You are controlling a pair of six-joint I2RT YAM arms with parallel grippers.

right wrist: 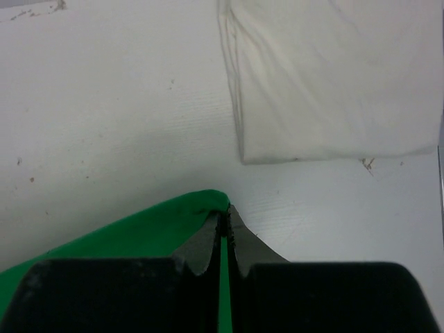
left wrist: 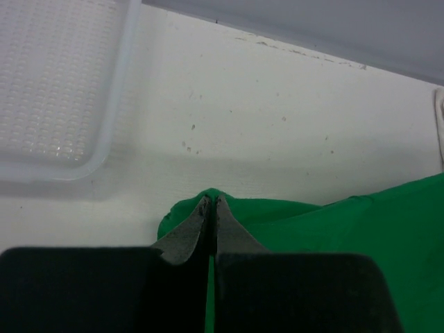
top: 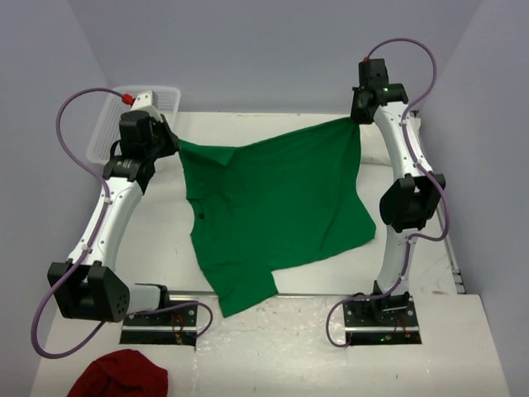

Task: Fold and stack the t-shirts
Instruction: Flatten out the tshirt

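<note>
Pinching the green t-shirt (top: 281, 207), my left gripper (left wrist: 210, 202) and right gripper (right wrist: 225, 214) hold it spread. The cream t-shirt (right wrist: 333, 76) beyond seems folded.

White table (top: 273, 356) carries basket (top: 103, 136) at far left corner, red cloth (top: 120, 376) at near left, green shirt (top: 281, 207) mid-table, cream shirt (right wrist: 333, 76) near its far right corner

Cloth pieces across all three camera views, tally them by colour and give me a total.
Green: 1, the green t-shirt, spread out between the arms.
Cream-white: 1, the folded t-shirt, seen in all three views.
Dark red: 1, the crumpled cloth at the near left.
Total: 3
</note>
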